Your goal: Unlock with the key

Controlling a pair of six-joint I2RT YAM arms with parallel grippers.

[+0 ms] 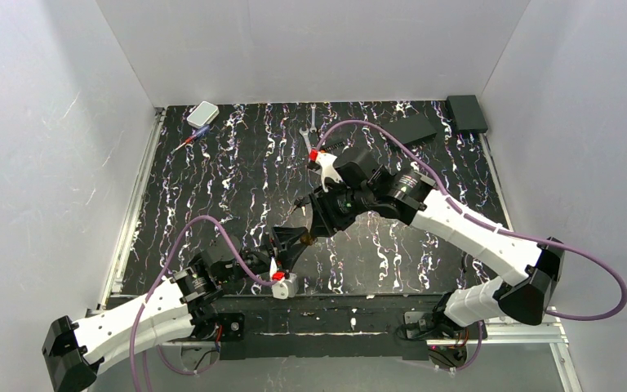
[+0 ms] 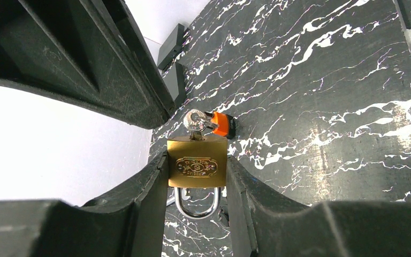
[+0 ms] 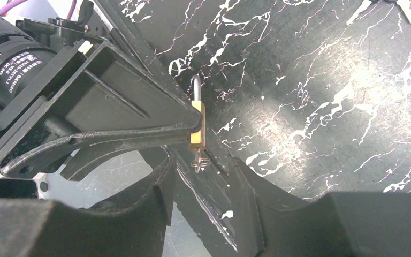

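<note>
Fingers [image 2: 149,184] of left gripper [image 2: 195,182] clamp brass padlock [image 2: 197,160]; right gripper [image 3: 200,179] half open, empty, flanking key [image 2: 195,122] seated in lock. Key tiny, stiff, light, probably slippery: pinch flat head squarely.

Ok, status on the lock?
Left tool shut on small brass padlock. Tiny silvery key seated in padlock. Right tool open at key. Nothing blocking.
</note>
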